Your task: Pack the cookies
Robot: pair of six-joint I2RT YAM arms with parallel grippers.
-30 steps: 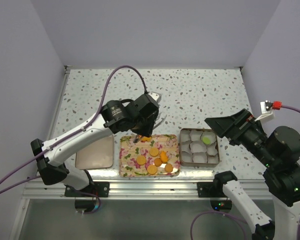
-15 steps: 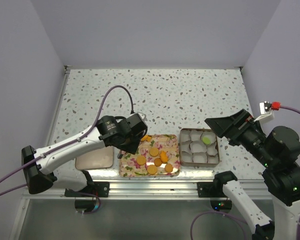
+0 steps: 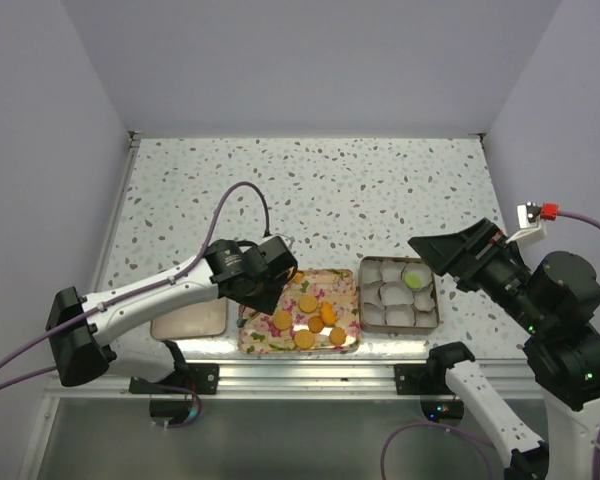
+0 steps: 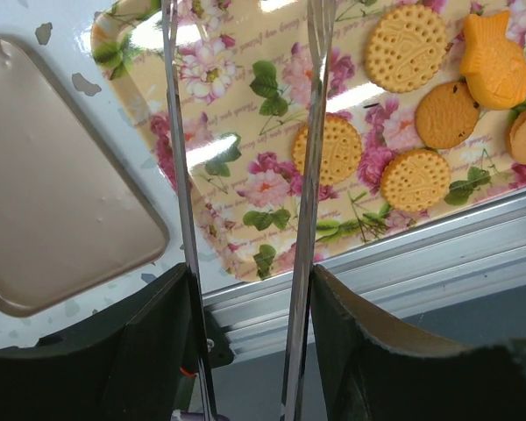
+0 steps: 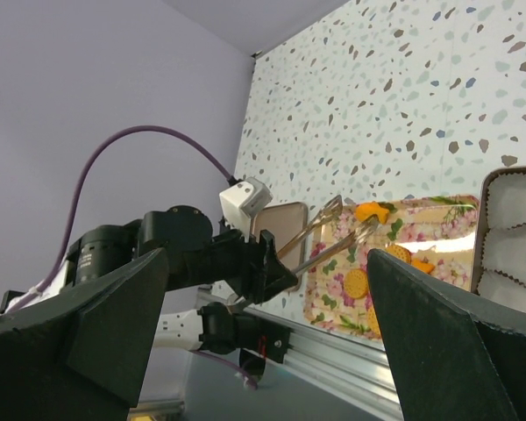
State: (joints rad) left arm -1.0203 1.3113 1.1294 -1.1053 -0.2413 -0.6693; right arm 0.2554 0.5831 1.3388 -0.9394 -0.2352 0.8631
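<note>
Several orange cookies (image 3: 307, 303) lie on a floral tray (image 3: 256, 332); they show close in the left wrist view (image 4: 329, 149). A light green cookie (image 3: 415, 279) sits in a cup of the box (image 3: 363, 293) lined with white paper cups. My left gripper (image 3: 268, 272) holds metal tongs (image 4: 314, 132), whose arms stand apart over the tray's left part. The tongs' tips (image 5: 368, 226) lie next to a fish-shaped orange cookie (image 5: 371, 211) and hold nothing. My right gripper (image 3: 442, 250) is open and empty, raised above the box.
A tan flat lid (image 3: 188, 312) lies left of the tray, also in the left wrist view (image 4: 53, 193). The aluminium rail (image 3: 300, 370) runs along the table's near edge just below tray and box. Walls close the table at left, back and right.
My left arm has drawn back toward the near left and come lower, from behind the tray to its left corner. The right arm has not moved.
</note>
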